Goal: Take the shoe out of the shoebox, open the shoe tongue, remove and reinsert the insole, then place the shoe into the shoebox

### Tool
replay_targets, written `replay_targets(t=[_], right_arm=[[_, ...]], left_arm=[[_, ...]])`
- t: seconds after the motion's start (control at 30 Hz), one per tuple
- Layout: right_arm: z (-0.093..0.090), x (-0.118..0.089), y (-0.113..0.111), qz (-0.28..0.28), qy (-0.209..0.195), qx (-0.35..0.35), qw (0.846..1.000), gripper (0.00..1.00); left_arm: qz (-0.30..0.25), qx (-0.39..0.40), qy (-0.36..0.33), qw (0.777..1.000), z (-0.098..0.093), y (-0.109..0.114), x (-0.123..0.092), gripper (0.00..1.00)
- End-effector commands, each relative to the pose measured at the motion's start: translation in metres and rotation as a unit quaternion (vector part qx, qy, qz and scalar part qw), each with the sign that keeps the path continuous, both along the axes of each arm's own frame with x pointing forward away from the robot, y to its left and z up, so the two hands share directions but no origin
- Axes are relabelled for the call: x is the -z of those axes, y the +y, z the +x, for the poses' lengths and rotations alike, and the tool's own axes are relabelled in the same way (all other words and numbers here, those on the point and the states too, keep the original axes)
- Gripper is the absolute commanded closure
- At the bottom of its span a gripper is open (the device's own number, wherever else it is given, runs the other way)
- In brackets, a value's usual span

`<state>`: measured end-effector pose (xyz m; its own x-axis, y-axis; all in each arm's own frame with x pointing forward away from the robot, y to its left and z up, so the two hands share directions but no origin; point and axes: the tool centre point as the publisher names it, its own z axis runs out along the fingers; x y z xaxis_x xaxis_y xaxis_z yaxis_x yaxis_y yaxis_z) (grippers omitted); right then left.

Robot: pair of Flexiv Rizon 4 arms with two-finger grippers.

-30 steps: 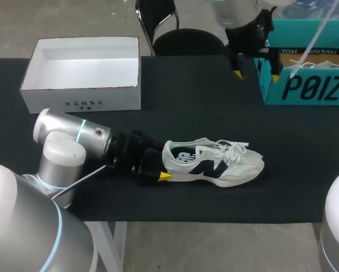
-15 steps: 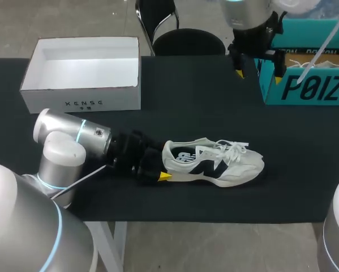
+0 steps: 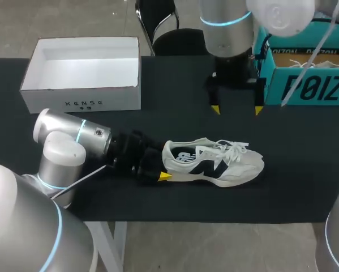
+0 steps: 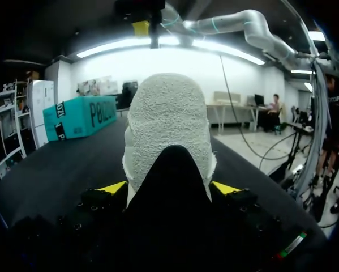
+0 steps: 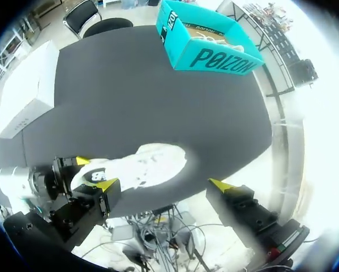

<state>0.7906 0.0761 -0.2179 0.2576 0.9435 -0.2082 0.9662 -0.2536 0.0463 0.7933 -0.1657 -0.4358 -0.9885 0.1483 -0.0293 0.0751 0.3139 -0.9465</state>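
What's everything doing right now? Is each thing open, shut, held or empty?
shoe: out of any box, upright on the table, heel gripped.
left end effector: shut on the shoe's heel.
right end effector: open, holding nothing.
white box: open, empty.
teal box: open, not empty.

Left arm [image 3: 61, 148] and right arm [image 3: 226, 25] are silver-white tubes with cyan rings. Left end effector [image 4: 169, 187] and right end effector [image 3: 236, 109] are black, yellow-tipped.
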Motion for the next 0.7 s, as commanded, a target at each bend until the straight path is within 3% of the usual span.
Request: replay_targets(t=[0.03,0.17,0.7], right_arm=[[-0.027,0.012,0.004,0.042,-0.016,-0.030,0.999,0.00],[-0.040,0.021,0.022,0.074,-0.042,-0.094,0.992,0.00],[-0.041,0.022,0.025,0.088,-0.052,-0.097,0.990,0.00]], left_arm=[[0.001,-0.001,0.000,1.000,0.000,-0.003,0.003,1.00],[0.001,-0.001,0.000,1.000,0.000,-0.003,0.003,1.00],[0.001,-0.001,0.000,1.000,0.000,-0.003,0.003,1.00]])
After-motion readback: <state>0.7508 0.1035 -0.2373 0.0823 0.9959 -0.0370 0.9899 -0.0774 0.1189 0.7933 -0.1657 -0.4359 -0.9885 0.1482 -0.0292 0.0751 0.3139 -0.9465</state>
